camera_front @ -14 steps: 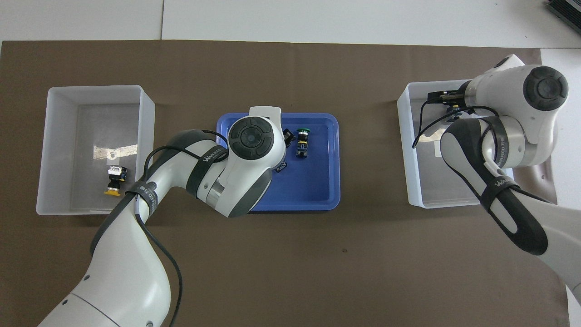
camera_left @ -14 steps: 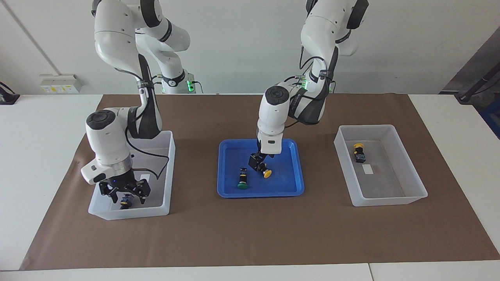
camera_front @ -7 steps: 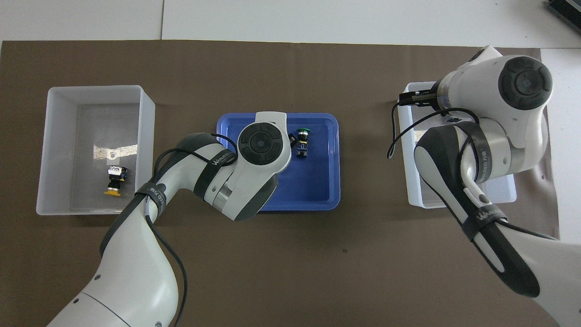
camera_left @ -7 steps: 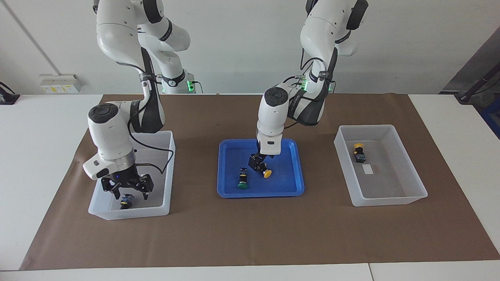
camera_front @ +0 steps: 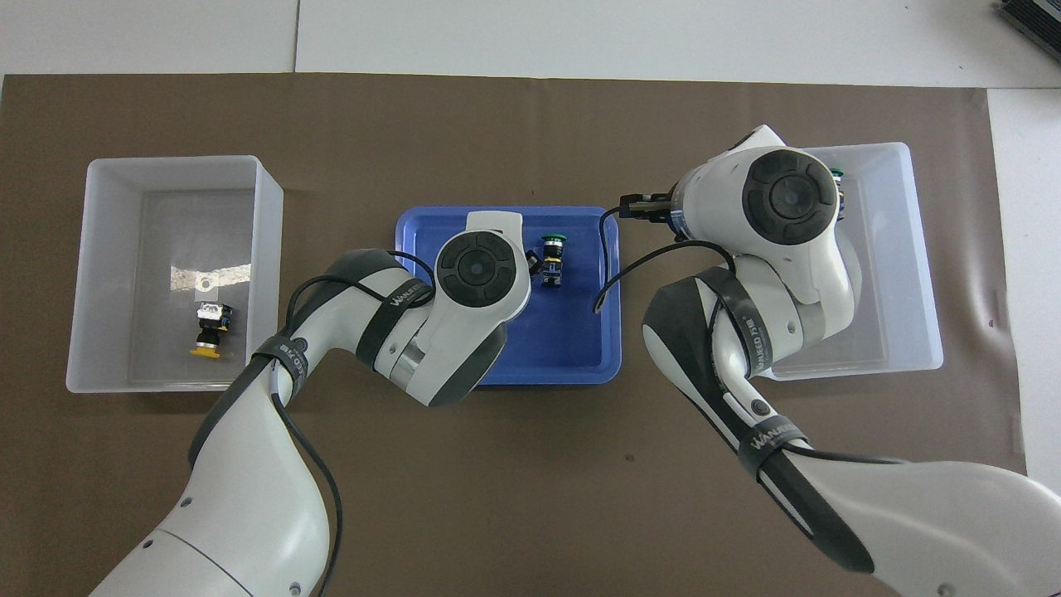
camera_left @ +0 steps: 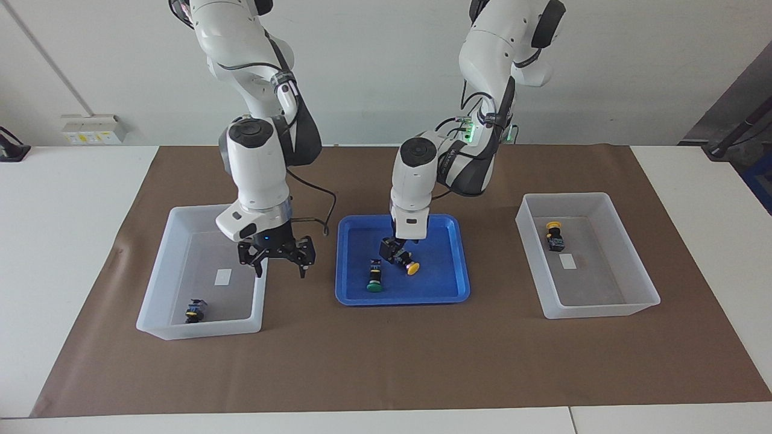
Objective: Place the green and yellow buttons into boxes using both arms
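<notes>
Blue tray [camera_left: 443, 268], two buttons [camera_left: 375, 282]; left end effector [camera_left: 401, 256] unclear; right end effector [camera_left: 281, 270] spread, empty.

**Room over the tray is tight; the boxes stand open**

The left gripper [camera_left: 399, 253] sits low in the blue tray [camera_left: 449, 289] at the yellow button [camera_left: 412, 268], crowding the green button [camera_left: 374, 283] just beside it; the tray's end toward the left arm's box [camera_left: 627, 310] is bare; the right gripper [camera_left: 276, 256] hangs, fingers spread, over the gap between its box [camera_left: 158, 301] and the tray; both boxes lie open from above, each with one button inside
</notes>
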### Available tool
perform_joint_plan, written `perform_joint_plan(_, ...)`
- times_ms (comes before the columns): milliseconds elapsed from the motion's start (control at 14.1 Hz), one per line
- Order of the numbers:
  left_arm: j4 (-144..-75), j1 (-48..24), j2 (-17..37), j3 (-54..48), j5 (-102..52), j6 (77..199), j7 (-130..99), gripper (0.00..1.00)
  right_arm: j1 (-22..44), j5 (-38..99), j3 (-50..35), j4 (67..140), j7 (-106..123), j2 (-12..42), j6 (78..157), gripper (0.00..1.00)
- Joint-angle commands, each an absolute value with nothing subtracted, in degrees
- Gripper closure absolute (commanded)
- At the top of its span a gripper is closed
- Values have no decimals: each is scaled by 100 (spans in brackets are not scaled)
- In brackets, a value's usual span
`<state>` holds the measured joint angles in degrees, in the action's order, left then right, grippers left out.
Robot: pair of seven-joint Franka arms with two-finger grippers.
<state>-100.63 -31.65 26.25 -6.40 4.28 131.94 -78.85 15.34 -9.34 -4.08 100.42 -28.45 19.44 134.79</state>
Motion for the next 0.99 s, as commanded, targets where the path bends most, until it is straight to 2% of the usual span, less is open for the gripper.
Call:
perform_joint_plan(0, -10195, -3261, 2584, -554, 571, 13333, -8033, 25, 1626, -949, -413, 10107, -3154, 2047, 13798, 0)
perform_joint_plan(71, -10204, -3261, 2584, -554, 571, 13333, -8033, 32, 1652, -949, -413, 10107, -3251, 2074, 13825, 0)
perform_joint_plan(425, -10300, -3340, 2558, -554, 580, 13359, -8033, 39, 1670, -949, -413, 10107, -3287, 2153, 13983, 0)
perform_joint_plan(638, -10362, -3349, 2531, -554, 615, 13351, -8033, 51, 1731, -853, -422, 10081, -3462, 2180, 13992, 0)
perform_joint_plan(780, -10362, -3383, 2531, -554, 624, 13324, -8033, 70, 1784, -616, -413, 10064, -3480, 2188, 14018, 0)
perform_joint_plan(922, -10310, -3375, 2522, -545, 668, 13184, -8007, 100, 1872, -580, -413, 10055, -3507, 2249, 14185, 0)
